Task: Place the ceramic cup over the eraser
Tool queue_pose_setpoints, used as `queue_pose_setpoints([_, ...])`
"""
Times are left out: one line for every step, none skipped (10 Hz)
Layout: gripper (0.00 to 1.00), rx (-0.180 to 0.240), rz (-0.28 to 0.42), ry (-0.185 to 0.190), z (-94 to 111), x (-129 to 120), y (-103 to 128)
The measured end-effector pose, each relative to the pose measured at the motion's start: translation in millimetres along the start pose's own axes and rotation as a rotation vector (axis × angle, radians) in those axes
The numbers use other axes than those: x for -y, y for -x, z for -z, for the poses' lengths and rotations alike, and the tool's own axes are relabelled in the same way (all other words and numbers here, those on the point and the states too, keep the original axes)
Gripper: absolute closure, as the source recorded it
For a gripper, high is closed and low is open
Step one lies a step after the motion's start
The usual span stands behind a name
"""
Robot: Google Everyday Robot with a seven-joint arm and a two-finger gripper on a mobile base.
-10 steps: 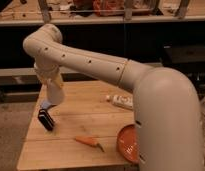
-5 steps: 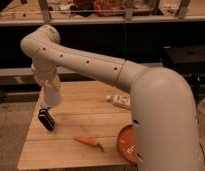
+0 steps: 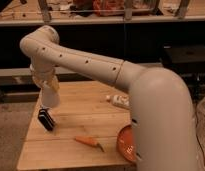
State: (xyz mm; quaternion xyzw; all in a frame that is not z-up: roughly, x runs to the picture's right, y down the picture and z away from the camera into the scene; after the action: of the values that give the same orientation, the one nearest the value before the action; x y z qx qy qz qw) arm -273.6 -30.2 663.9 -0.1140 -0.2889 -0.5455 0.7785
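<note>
The ceramic cup is cream-white and hangs tilted at the end of my arm, over the left part of the wooden table. My gripper comes down from the wrist and is shut on the cup's upper part. The eraser is a small black ribbed block standing on the table just below and slightly left of the cup. A small gap shows between the cup's lower end and the eraser.
An orange carrot lies near the table's front. An orange dish sits at the front right, partly behind my arm. A white labelled bottle-like object lies at the right. Dark shelving stands behind the table.
The gripper with the cup has moved slightly left, closer to the eraser. The eraser, carrot and dish have not moved.
</note>
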Motion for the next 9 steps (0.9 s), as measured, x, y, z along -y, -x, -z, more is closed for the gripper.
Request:
queue_pose_setpoints([0.92,0.008,0.000,-0.003,-0.5,1.9,2.4])
queue_pose_setpoints([0.92,0.013,-0.002,-0.004,-0.9,2.2,3.1])
queue_pose_setpoints([0.92,0.022,-0.003,-0.005,-1.1,2.1,4.2])
queue_pose_setpoints([0.92,0.031,-0.002,-0.006,-1.4,2.7,5.9])
queue_pose_setpoints([0.92,0.038,-0.002,-0.008,-2.2,3.3,7.3])
queue_pose_setpoints([0.92,0.043,-0.001,-0.009,-2.8,3.8,8.3])
queue_pose_setpoints([0.92,0.052,-0.002,-0.011,-3.2,3.8,9.4])
queue_pose_setpoints([0.92,0.061,-0.003,-0.013,-3.7,3.8,10.6])
queue_pose_setpoints([0.92,0.069,-0.003,-0.013,-4.2,3.9,11.8])
